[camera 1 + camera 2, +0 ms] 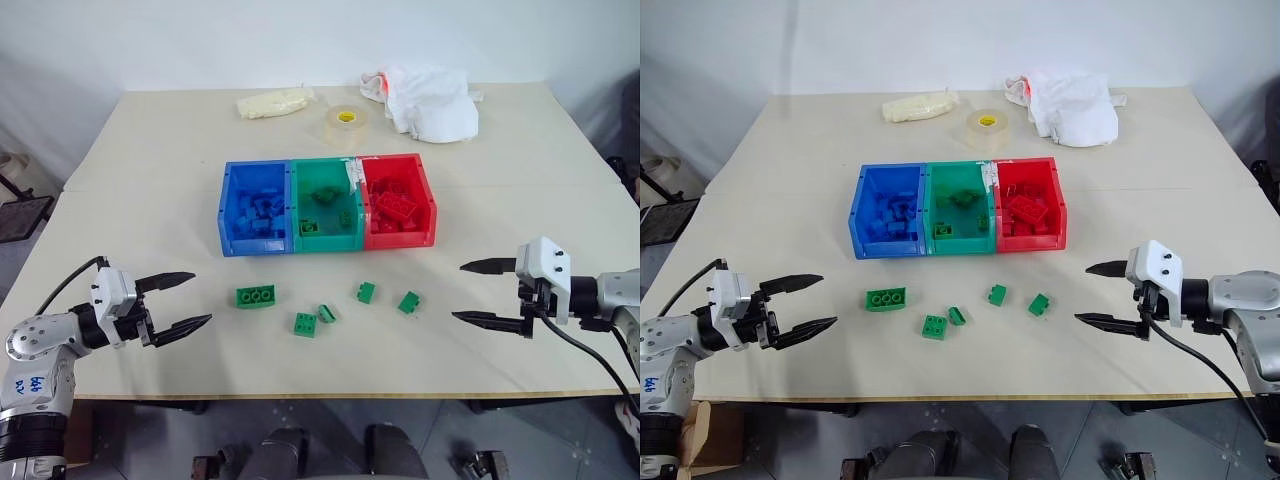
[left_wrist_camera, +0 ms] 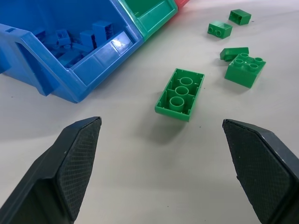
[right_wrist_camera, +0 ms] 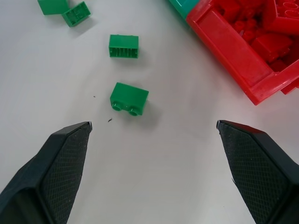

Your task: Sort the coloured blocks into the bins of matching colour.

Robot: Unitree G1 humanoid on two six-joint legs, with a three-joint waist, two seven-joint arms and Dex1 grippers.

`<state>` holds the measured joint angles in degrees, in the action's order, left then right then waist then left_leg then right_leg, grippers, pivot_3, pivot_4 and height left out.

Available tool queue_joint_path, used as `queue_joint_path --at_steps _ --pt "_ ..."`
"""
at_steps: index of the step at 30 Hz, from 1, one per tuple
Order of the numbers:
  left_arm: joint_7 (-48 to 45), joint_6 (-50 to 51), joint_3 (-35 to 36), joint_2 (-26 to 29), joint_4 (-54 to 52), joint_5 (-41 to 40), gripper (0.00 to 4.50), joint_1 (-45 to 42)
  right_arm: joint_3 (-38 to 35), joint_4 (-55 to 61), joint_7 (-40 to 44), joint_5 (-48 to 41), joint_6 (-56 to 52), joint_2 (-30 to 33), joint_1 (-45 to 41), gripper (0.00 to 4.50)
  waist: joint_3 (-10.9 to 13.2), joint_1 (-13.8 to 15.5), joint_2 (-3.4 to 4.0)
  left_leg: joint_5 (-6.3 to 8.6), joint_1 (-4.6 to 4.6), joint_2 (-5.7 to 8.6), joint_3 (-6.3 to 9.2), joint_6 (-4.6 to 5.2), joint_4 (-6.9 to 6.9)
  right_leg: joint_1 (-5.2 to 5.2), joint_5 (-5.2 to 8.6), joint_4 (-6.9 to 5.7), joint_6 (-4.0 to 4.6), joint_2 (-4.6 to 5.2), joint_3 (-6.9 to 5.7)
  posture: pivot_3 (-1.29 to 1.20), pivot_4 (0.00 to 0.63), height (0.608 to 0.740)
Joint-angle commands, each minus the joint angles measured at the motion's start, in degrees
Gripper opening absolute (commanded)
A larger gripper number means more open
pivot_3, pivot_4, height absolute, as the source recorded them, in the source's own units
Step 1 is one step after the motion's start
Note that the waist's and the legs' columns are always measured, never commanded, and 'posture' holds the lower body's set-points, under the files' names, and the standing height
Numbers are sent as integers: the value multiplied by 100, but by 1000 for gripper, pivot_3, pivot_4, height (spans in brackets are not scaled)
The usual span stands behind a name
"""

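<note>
Green blocks (image 1: pixel 256 296); blue, green, red bins (image 1: pixel 327 242); black end effectors.

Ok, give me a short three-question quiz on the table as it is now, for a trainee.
1. How many green bricks lie on the table in front of the bins?
2. True or false: the left gripper is shut on the long brick.
3. Which brick lies nearest the right gripper: A) the long brick, B) the brick at the right end of the row, C) the studs-up square brick?

Key: 1. Five. 2. False; both grippers are open and hold nothing. 3. B.
</note>
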<state>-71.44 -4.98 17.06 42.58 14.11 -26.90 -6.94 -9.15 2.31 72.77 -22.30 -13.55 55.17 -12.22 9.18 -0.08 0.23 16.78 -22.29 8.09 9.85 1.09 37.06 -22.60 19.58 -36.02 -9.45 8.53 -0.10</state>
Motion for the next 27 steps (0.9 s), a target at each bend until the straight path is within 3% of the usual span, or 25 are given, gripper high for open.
queue_joint_path --at_steps 1,10,21,27 --pt "-91 94 56 33 -228 -168 4383 53 -225 206 -57 -151 30 6 19 4500 0 1 0 0 0 0 -1 0 0 0 0 0 0 0 2 0 150 740" --pt "111 365 -94 70 -324 19 4383 -46 -169 216 -225 -132 -342 142 41 4500 0 2 1 1 1 0 -4 1 0 -1 0 0 0 -1 8 0 150 740" --pt "-350 -81 -246 -3 115 -7 4383 -313 -846 299 -27 -28 -420 833 994 4500 6 22 10 3 2 -3 -18 3 2 -3 0 3 0 -3 13 0 150 740" --pt "-349 -107 -182 -151 -4 -144 4383 -284 58 661 -358 101 -946 562 169 4500 13 -35 18 5 13 -18 -45 0 0 -7 0 -2 2 -7 34 0 150 740"
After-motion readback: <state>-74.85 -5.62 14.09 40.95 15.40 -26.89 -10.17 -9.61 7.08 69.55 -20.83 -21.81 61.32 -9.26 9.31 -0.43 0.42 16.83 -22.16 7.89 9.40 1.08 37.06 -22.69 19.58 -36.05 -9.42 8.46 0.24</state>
